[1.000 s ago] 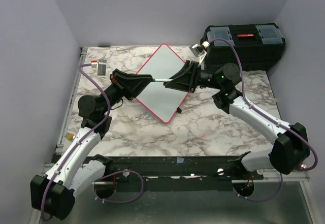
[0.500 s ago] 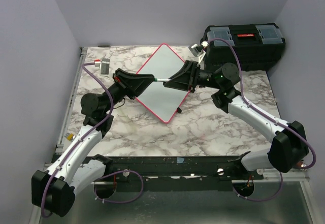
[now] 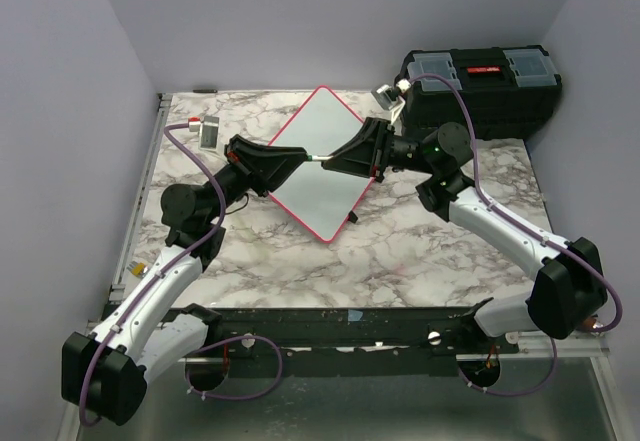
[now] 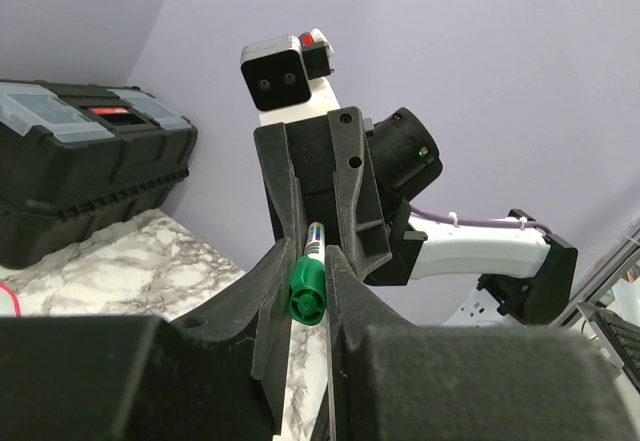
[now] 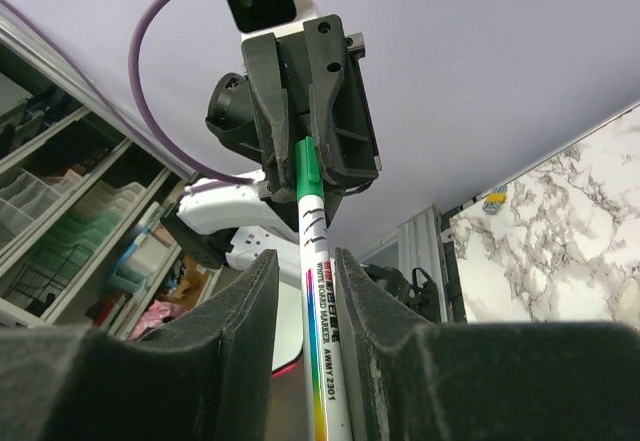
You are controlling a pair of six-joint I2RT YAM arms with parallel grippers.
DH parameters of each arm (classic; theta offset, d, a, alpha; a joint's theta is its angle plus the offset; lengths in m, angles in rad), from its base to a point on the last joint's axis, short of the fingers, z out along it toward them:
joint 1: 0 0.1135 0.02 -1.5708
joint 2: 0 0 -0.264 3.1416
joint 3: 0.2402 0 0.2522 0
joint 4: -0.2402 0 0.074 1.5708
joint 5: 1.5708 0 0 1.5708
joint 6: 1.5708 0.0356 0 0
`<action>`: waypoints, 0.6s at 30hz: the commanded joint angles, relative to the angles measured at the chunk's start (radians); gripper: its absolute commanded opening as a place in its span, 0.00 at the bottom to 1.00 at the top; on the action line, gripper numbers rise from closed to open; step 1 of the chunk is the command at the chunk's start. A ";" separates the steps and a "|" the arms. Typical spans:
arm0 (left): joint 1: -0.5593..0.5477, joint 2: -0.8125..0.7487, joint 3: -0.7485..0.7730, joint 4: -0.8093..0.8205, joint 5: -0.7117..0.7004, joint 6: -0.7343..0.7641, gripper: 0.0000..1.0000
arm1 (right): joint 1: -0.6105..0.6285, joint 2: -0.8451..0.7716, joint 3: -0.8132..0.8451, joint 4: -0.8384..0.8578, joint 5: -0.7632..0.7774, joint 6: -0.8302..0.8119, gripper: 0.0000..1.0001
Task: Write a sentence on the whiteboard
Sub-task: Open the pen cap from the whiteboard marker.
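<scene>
The whiteboard (image 3: 315,176) lies turned like a diamond on the marble table, its surface blank; no sentence shows on it. Both grippers meet above it, tip to tip, with a whiteboard marker (image 3: 314,159) between them. My left gripper (image 3: 297,158) is shut on the marker's green cap (image 4: 306,291). My right gripper (image 3: 333,164) is closing on the white marker body (image 5: 322,331). In the right wrist view the cap (image 5: 306,166) sits in the left jaws. In the left wrist view the marker body (image 4: 315,236) runs into the right jaws.
A black toolbox (image 3: 480,86) stands at the table's back right corner, also in the left wrist view (image 4: 80,181). A small black clip (image 3: 353,217) lies by the board's lower right rim. Purple walls close in the table on three sides.
My left wrist has shifted slightly right and toward the board. Both grippers stay together at the marker above the board; the right arm has hardly moved.
</scene>
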 commanded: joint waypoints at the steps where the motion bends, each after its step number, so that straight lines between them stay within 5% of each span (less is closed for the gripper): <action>1: -0.004 -0.009 -0.016 -0.012 -0.001 0.048 0.00 | -0.001 0.007 0.041 0.020 -0.010 0.000 0.31; 18: -0.006 -0.035 -0.029 -0.044 -0.001 0.069 0.00 | -0.001 0.010 0.036 0.022 0.017 0.004 0.29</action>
